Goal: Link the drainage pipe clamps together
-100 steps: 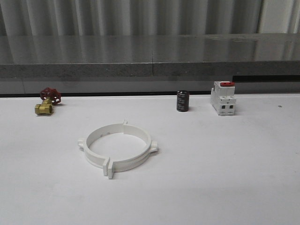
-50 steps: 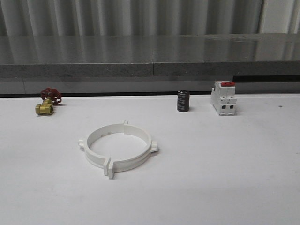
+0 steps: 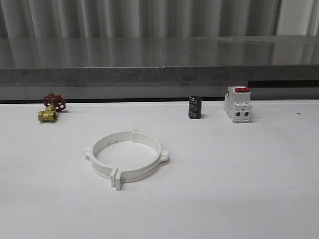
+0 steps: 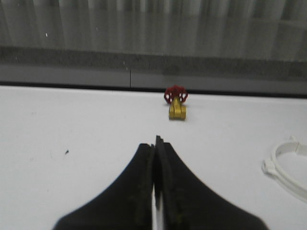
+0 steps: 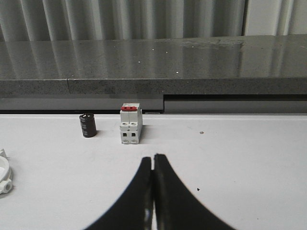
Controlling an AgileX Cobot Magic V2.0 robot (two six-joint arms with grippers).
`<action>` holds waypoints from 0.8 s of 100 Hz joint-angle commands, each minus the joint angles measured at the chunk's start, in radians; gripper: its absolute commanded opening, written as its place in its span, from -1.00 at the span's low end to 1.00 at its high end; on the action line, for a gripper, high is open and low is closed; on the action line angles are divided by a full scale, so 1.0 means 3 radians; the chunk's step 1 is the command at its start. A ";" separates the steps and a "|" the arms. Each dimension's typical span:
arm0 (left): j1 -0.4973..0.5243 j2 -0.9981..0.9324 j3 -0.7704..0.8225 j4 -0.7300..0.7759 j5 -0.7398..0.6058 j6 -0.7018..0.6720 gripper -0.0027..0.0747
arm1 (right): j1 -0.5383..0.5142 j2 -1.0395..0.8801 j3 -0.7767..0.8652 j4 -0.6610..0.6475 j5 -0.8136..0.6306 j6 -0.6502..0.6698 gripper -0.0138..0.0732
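The two white drainage pipe clamps [image 3: 125, 158] lie on the white table left of centre, set together as one ring with small tabs sticking out. An arc of the same drainage pipe clamps [image 4: 286, 168] shows in the left wrist view, and a sliver of them [image 5: 4, 177] in the right wrist view. My left gripper [image 4: 155, 142] is shut with nothing between its black fingers, over bare table apart from the ring. My right gripper [image 5: 153, 158] is shut and empty too, over bare table in front of the switch block.
A brass valve with a red handwheel [image 3: 50, 108] stands at the back left. A black cylinder [image 3: 194, 107] and a white switch block with a red top [image 3: 237, 104] stand at the back right. A grey ledge [image 3: 159, 74] runs behind the table.
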 commanded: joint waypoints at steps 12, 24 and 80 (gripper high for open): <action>0.0007 -0.0110 0.0158 0.0126 -0.0506 -0.0047 -0.98 | -0.0012 -0.0062 -0.0065 -0.0001 -0.0280 -0.0009 -0.84; 0.0007 -0.0110 0.0158 0.0141 -0.0514 -0.0047 -0.98 | -0.0012 -0.0062 -0.0065 -0.0001 -0.0280 -0.0009 -0.84; 0.0007 -0.0110 0.0158 0.0141 -0.0514 -0.0047 -0.98 | -0.0012 -0.0062 -0.0065 -0.0001 -0.0280 -0.0009 -0.84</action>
